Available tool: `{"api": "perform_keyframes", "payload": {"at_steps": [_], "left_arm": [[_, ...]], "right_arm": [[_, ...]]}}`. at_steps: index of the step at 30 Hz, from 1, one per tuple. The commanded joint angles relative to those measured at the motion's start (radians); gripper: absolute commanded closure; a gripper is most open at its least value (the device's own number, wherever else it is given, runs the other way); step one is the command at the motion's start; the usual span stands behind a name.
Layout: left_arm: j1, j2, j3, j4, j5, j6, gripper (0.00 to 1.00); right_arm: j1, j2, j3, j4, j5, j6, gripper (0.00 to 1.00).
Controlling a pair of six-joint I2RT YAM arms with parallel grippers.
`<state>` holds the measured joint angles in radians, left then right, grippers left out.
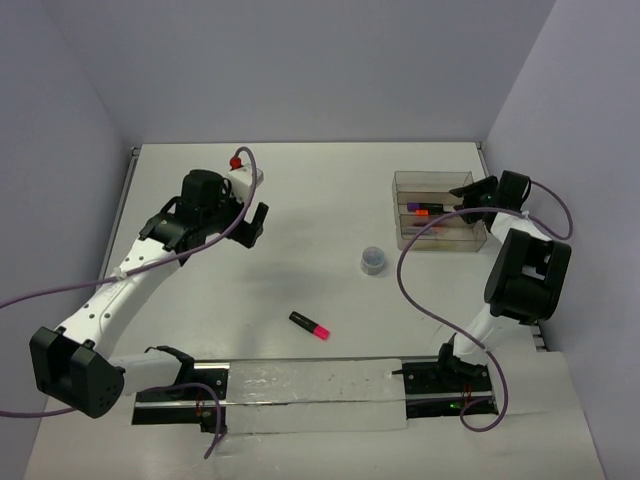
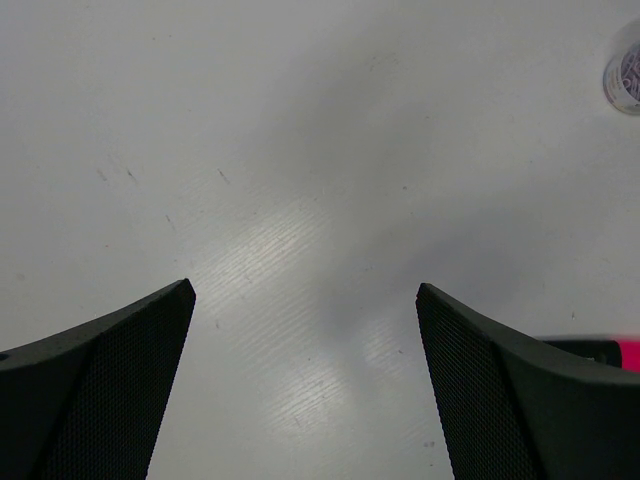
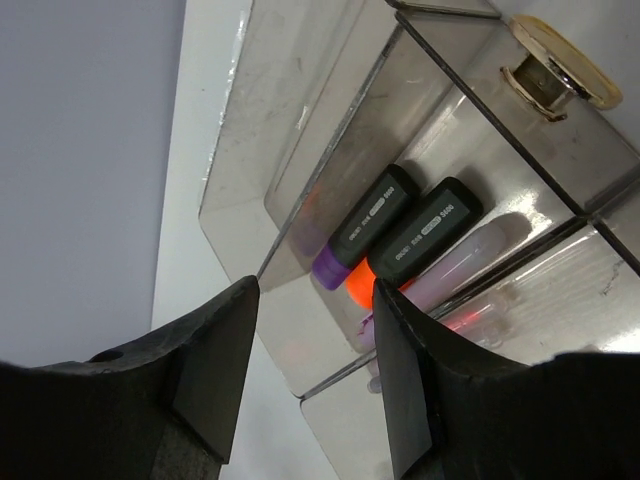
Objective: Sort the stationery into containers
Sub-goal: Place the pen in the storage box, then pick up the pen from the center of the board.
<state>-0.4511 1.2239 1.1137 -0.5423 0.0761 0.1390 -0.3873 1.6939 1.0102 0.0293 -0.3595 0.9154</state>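
Clear tray (image 3: pixel 300 120) – two highlighters (image 3: pixel 375 215); one pink-capped highlighter (image 1: pixel 310 325), one round piece (image 1: pixel 373 260); left gripper (image 2: pixel 305 290), right gripper (image 3: pixel 315 290) spread, empty.

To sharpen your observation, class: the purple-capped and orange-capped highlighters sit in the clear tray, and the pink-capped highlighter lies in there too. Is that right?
No. The pink-capped highlighter lies loose on the table, outside the clear tray, as the top external view shows. The purple-capped highlighter and orange-capped highlighter do sit in the tray.

Left claw (image 2: pixel 305 285) spread (wide), right claw (image 3: pixel 316 283) parted
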Motion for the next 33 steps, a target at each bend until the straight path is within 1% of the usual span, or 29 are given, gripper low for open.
{"api": "perform_keyframes", "payload": {"at_steps": [1, 3, 4, 6, 7, 8, 9, 11, 12, 14, 16, 17, 19, 21, 23, 25, 26, 27, 30, 31, 33], "left_arm": [[-0.004, -0.036, 0.014, 0.002, 0.009, -0.002, 0.01], [-0.004, -0.04, 0.023, -0.003, 0.0, 0.004, 0.01], [-0.004, -0.047, 0.031, -0.008, -0.006, 0.008, 0.01], [-0.001, -0.057, 0.045, -0.016, -0.042, 0.027, 0.01], [0.0, -0.061, 0.049, -0.019, -0.043, 0.033, 0.01], [0.001, -0.067, 0.056, -0.022, -0.054, 0.034, 0.01], [0.014, -0.08, 0.062, -0.027, -0.066, 0.047, 0.01], [0.055, -0.1, 0.06, -0.026, -0.071, 0.054, 0.01], [0.085, -0.11, 0.056, -0.021, -0.071, 0.05, 0.01], [0.139, -0.147, 0.035, -0.018, -0.071, 0.036, 0.01], [0.227, -0.189, 0.006, -0.02, -0.057, 0.024, 0.01], [0.254, -0.206, -0.006, -0.019, -0.058, 0.023, 0.01], [0.328, -0.252, -0.055, 0.005, -0.067, 0.028, 0.01], [0.363, -0.306, -0.079, 0.024, -0.067, 0.028, 0.01], [0.414, -0.339, -0.095, 0.029, -0.035, 0.025, 0.01], [0.452, -0.357, -0.1, 0.027, -0.004, 0.009, 0.01], [0.484, -0.362, -0.1, 0.028, 0.014, -0.004, 0.01], [0.509, -0.368, -0.101, 0.028, 0.031, -0.015, 0.01], [0.576, -0.385, -0.11, 0.027, 0.085, -0.044, 0.01], [0.605, -0.395, -0.119, 0.03, 0.112, -0.055, 0.01], [0.628, -0.405, -0.132, 0.041, 0.141, -0.062, 0.01]], "right_arm": [[0.005, -0.045, 0.047, -0.023, -0.023, -0.028, 0.42], [0.038, -0.105, 0.036, -0.029, -0.003, -0.067, 0.41], [0.071, -0.136, 0.039, -0.055, 0.04, -0.129, 0.4], [0.205, -0.219, 0.056, -0.109, 0.115, -0.246, 0.39], [0.209, -0.246, 0.057, -0.122, 0.143, -0.298, 0.38], [0.261, -0.25, 0.058, -0.135, 0.174, -0.351, 0.37], [0.381, -0.31, 0.06, -0.159, 0.228, -0.473, 0.28], [0.529, -0.39, 0.067, -0.204, 0.28, -0.613, 0.04], [0.588, -0.417, 0.074, -0.227, 0.299, -0.664, 0.0], [0.734, -0.435, 0.095, -0.329, 0.28, -0.783, 0.0], [0.856, -0.43, 0.13, -0.454, 0.22, -0.858, 0.0], [0.902, -0.428, 0.131, -0.486, 0.231, -0.873, 0.0], [1.018, -0.441, 0.083, -0.541, 0.348, -0.894, 0.0], [1.097, -0.445, 0.036, -0.552, 0.388, -0.895, 0.0], [1.179, -0.419, -0.022, -0.562, 0.396, -0.871, 0.0], [1.222, -0.366, -0.027, -0.58, 0.393, -0.839, 0.0], [1.27, -0.338, -0.021, -0.591, 0.397, -0.831, 0.0], [1.317, -0.321, -0.017, -0.6, 0.437, -0.822, 0.0], [1.437, -0.27, -0.038, -0.581, 0.523, -0.809, 0.0], [1.476, -0.237, -0.05, -0.558, 0.525, -0.792, 0.0], [1.508, -0.194, -0.067, -0.522, 0.489, -0.776, 0.0]]}}
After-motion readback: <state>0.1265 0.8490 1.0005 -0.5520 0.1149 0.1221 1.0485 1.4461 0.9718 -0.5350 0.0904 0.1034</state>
